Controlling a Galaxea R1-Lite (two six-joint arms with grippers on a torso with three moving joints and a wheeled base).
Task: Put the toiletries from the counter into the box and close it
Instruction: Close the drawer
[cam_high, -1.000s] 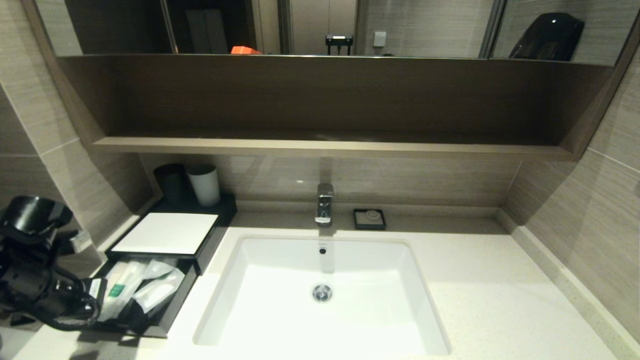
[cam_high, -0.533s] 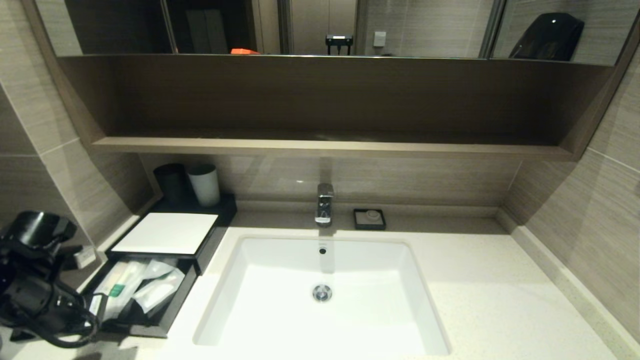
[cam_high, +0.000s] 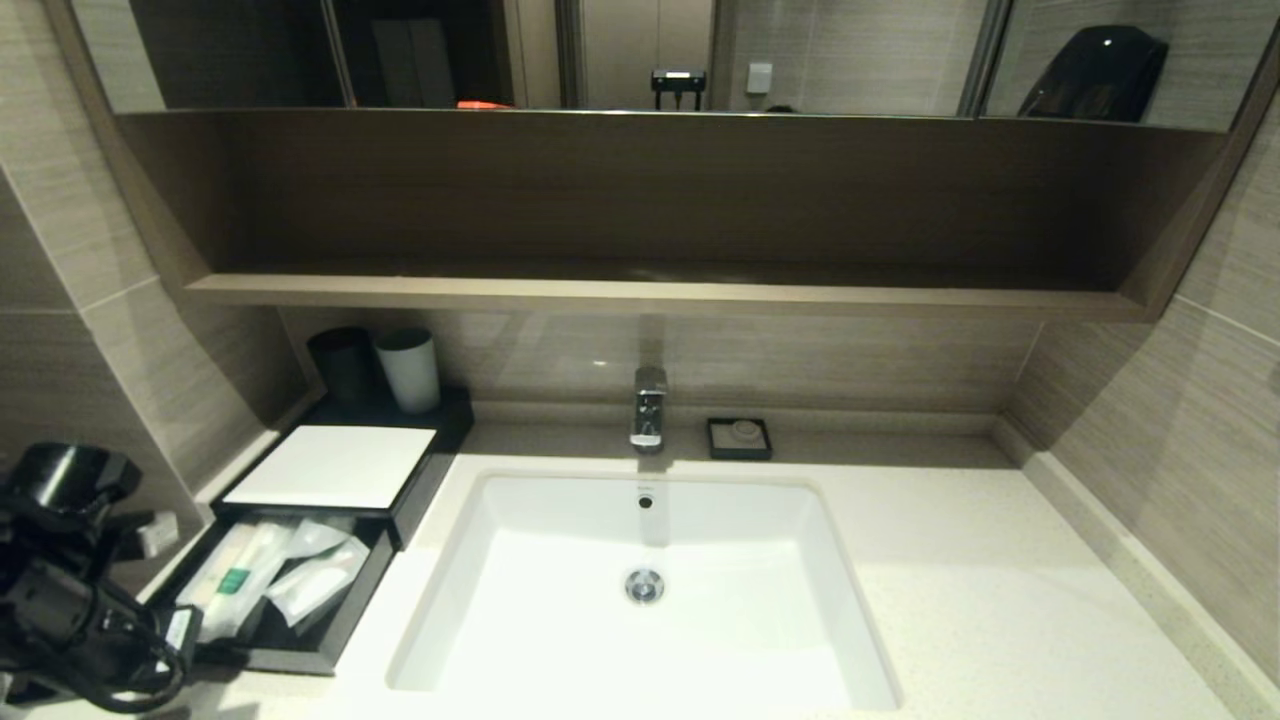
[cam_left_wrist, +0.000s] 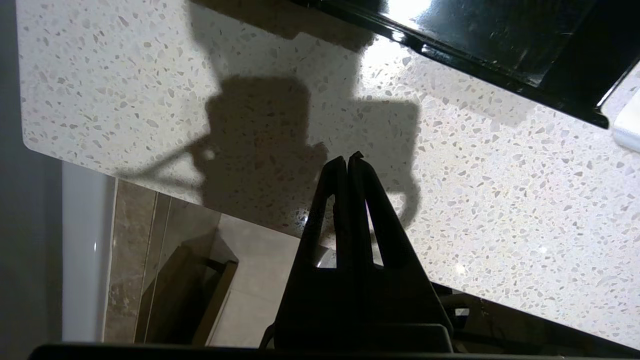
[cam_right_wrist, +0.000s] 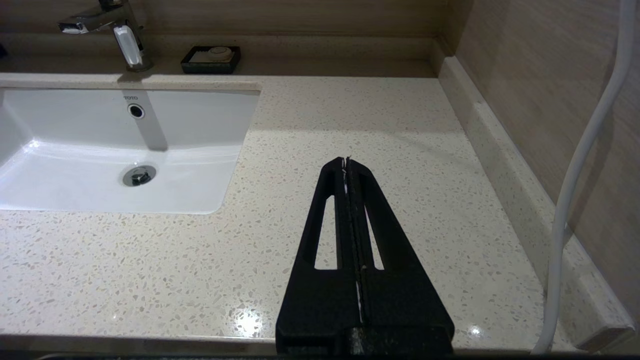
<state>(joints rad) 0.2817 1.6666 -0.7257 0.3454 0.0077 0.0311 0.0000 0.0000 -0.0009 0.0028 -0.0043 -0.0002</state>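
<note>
Head view shows the table (cam_high: 960, 590) with the white sink (cam_high: 640, 600) set in its middle. Right of the sink the speckled top is wide and bare up to the raised strip along the right wall. On the left side there is little room: the box (cam_high: 330, 467) stands against the left wall, and its black drawer (cam_high: 340, 625) is pulled out toward the front edge of the table. The toiletries (cam_high: 270, 580) lie inside this drawer, several clear packets side by side, one with a green label. A black cup (cam_high: 342, 365) and a white cup (cam_high: 408, 370) stand on the back part of the box top, and a small soap dish (cam_high: 739, 438) sits beside the faucet (cam_high: 648, 408).

The left gripper (cam_left_wrist: 348, 159) is at the front left corner of the table, near the drawer's front left corner. Its fingers (cam_left_wrist: 372, 210) are pressed together and hold nothing. In the left wrist view they point at bare speckled stone near the rounded table corner, and the glossy black edge of the drawer is apart from them.

The right gripper (cam_right_wrist: 346, 161) is over the bare table right of the sink, its fingers closed and empty.
</note>
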